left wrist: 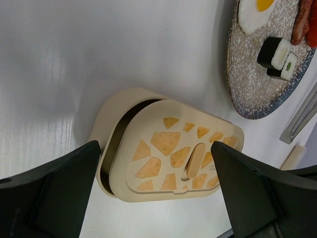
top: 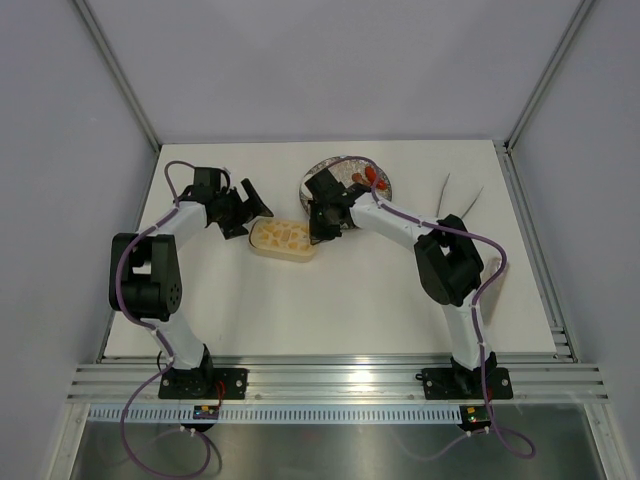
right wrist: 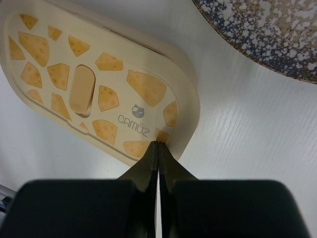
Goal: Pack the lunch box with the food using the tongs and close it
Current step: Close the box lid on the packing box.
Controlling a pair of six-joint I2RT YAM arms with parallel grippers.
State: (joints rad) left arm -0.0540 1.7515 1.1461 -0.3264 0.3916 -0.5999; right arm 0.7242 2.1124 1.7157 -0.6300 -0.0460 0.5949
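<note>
The lunch box (top: 283, 239) sits mid-table; its cheese-patterned lid (left wrist: 178, 151) lies askew on the beige tray (left wrist: 111, 124), leaving a dark gap at one end. What is inside is hidden. My left gripper (left wrist: 154, 146) is open, with one finger on each side of the box and neither touching it. My right gripper (right wrist: 157, 144) is shut, its tips resting on the lid (right wrist: 94, 84) at its near corner. A fried egg (left wrist: 255, 10), sushi rolls (left wrist: 277, 54) and a sausage (left wrist: 303, 25) lie on the speckled plate (left wrist: 247, 84). The tongs (top: 455, 200) lie on the table at the right.
The round plate (top: 330, 170) stands just behind the lunch box, close to my right wrist. The white table ends in a metal rail at the near edge and walls on the other sides.
</note>
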